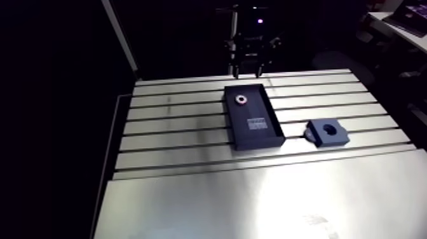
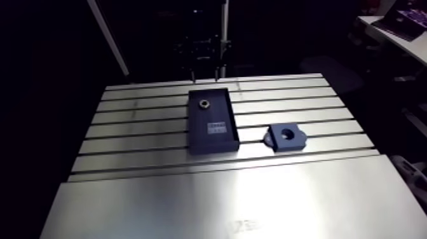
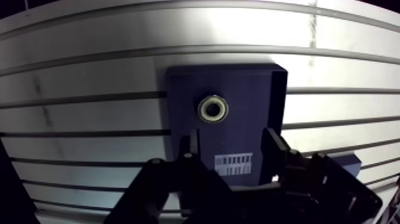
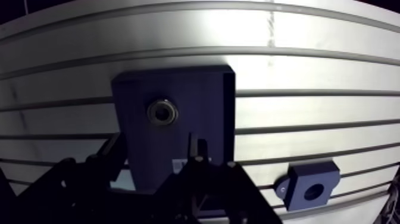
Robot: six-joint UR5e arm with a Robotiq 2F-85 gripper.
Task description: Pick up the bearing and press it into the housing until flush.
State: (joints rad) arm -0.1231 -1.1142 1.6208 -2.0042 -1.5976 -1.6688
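A small ring-shaped metal bearing [image 3: 213,109] lies in the far half of a shallow dark tray [image 3: 262,89] on the slotted table. The dark housing block [image 1: 326,133], with a round bore, sits on the table to the right of the tray, also visible in the wrist view as housing [image 4: 309,187]. My gripper [image 3: 232,146] hangs above the tray's far end, well clear of the table in the arm view, where the gripper [image 1: 248,73] is small. Its fingers [image 3: 272,143] stand open with nothing between them. The bearing lies just ahead of the fingertips.
A white barcode label [image 3: 233,162] is stuck on the tray floor between the fingers. A smooth metal sheet [image 1: 254,203] covers the near part of the table. A slanted pole [image 1: 121,38] rises at the table's far left corner.
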